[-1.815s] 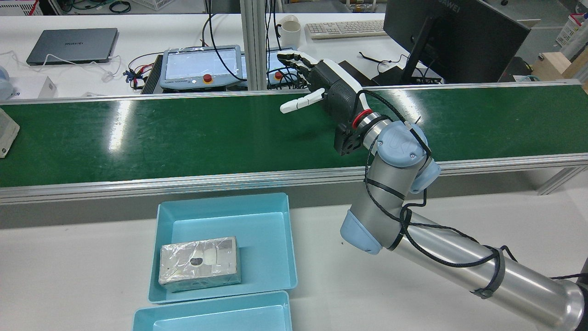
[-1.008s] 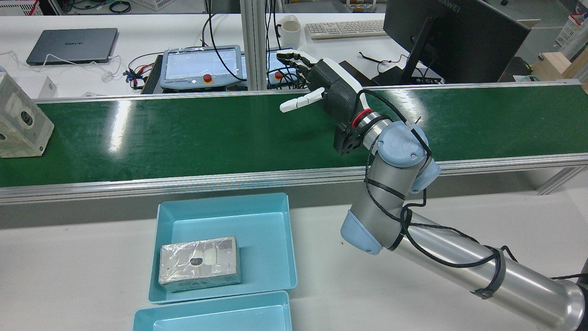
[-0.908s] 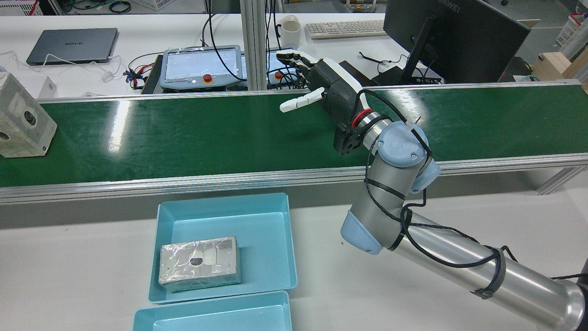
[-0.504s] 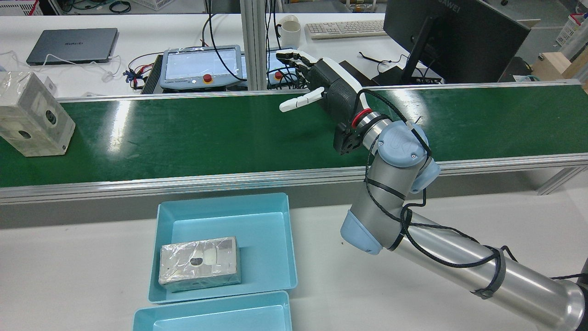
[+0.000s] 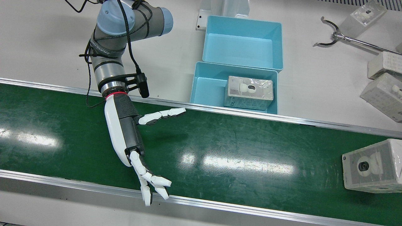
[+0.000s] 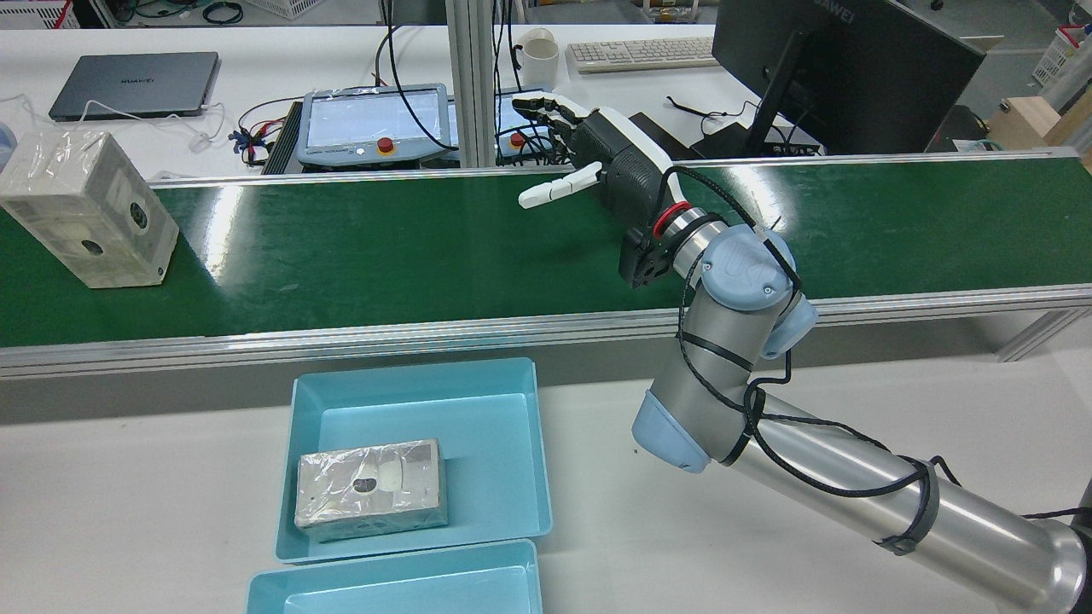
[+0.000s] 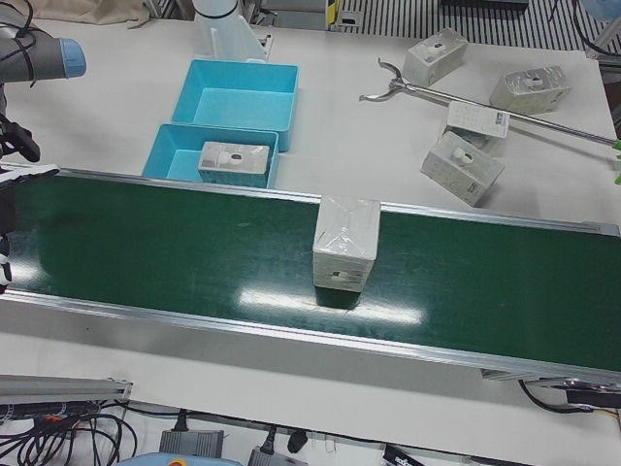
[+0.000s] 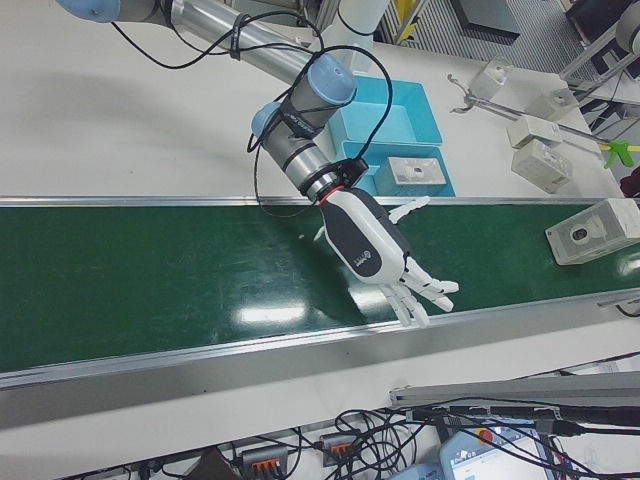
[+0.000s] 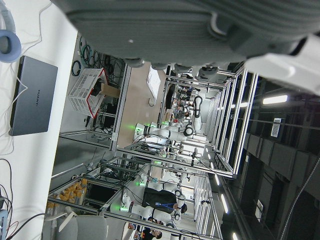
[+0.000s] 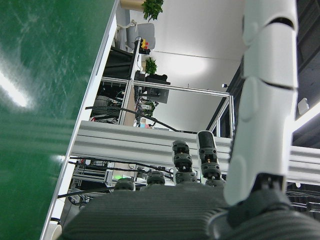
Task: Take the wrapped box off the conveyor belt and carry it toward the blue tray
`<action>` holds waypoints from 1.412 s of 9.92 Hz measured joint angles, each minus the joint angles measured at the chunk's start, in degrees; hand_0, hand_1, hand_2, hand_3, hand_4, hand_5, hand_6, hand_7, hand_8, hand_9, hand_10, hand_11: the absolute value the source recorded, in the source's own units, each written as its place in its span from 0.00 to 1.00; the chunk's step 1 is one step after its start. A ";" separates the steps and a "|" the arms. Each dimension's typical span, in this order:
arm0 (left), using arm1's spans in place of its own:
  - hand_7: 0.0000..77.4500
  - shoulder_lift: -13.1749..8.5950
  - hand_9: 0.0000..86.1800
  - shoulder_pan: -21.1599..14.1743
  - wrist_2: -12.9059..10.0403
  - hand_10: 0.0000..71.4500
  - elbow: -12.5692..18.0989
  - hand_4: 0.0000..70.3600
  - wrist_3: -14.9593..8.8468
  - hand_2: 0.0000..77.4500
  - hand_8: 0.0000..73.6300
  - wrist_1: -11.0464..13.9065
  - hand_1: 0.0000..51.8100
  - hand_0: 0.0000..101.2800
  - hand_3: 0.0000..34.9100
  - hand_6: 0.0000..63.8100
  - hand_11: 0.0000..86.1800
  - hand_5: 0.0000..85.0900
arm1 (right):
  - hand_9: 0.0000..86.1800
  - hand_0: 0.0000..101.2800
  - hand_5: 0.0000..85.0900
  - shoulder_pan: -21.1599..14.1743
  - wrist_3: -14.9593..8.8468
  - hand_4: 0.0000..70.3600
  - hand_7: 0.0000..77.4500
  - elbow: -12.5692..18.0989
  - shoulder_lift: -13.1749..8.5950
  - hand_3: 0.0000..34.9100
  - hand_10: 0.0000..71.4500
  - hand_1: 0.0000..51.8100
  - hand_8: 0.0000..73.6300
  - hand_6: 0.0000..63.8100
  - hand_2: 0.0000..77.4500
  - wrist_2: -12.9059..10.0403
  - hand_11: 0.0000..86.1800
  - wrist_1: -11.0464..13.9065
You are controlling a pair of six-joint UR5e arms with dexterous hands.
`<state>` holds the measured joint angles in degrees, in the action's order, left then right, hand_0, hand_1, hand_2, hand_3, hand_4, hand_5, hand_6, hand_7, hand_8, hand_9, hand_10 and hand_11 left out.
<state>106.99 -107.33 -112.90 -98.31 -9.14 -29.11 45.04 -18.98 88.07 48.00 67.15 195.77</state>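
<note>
A wrapped box (image 6: 90,209) stands on the green conveyor belt (image 6: 409,256) at its far left in the rear view; it also shows in the front view (image 5: 372,171) and the left-front view (image 7: 346,243). My right hand (image 6: 597,162) is open and empty above the belt's middle, fingers spread, well apart from the box; the front view (image 5: 132,138) shows it too. The blue tray (image 6: 503,443) sits on the table before the belt and holds another wrapped box (image 6: 371,488). The palm, thumb and finger knuckles of my left hand (image 9: 175,30) show, in its own view.
A second, empty blue tray (image 5: 243,40) adjoins the first. Several wrapped boxes (image 5: 381,94) and a long grabber tool (image 5: 345,39) lie on the table. Teach pendants (image 6: 375,124) and a monitor (image 6: 836,68) stand behind the belt.
The wrapped box has ridden in from the belt's left edge and moved rightward in the rear view, toward my right hand. The right hand has stayed almost still and open.
</note>
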 joint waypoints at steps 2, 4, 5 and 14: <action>0.00 0.00 0.00 0.00 0.00 0.00 0.00 0.00 0.00 0.01 0.01 0.00 0.00 0.00 0.00 0.00 0.01 0.01 | 0.02 0.46 0.29 -0.03 0.00 0.08 0.04 0.00 -0.01 0.20 0.00 0.23 0.02 0.11 0.12 0.00 0.02 0.01; 0.01 0.00 0.01 0.00 0.00 0.01 0.00 0.00 0.00 0.01 0.01 0.00 0.00 0.00 0.00 0.00 0.01 0.01 | 0.02 0.46 0.29 -0.08 0.00 0.08 0.04 -0.02 -0.01 0.19 0.00 0.23 0.02 0.11 0.12 -0.05 0.02 -0.03; 0.00 0.00 0.00 0.00 0.00 0.01 0.00 0.00 0.00 0.01 0.01 0.00 0.00 0.00 0.00 0.00 0.01 0.01 | 0.02 0.46 0.29 -0.13 0.00 0.08 0.04 -0.05 -0.04 0.19 0.00 0.22 0.02 0.11 0.12 -0.10 0.02 -0.03; 0.00 0.00 0.00 0.00 0.00 0.01 0.00 0.00 0.00 0.01 0.01 0.00 0.00 0.00 0.00 0.00 0.01 0.01 | 0.02 0.45 0.26 -0.85 -0.17 0.08 0.04 -0.18 -0.10 0.23 0.00 0.18 0.02 0.10 0.08 -0.35 0.02 -1.82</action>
<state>106.99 -107.33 -112.90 -98.31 -9.14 -29.11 44.19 -19.15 87.88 47.90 66.80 193.95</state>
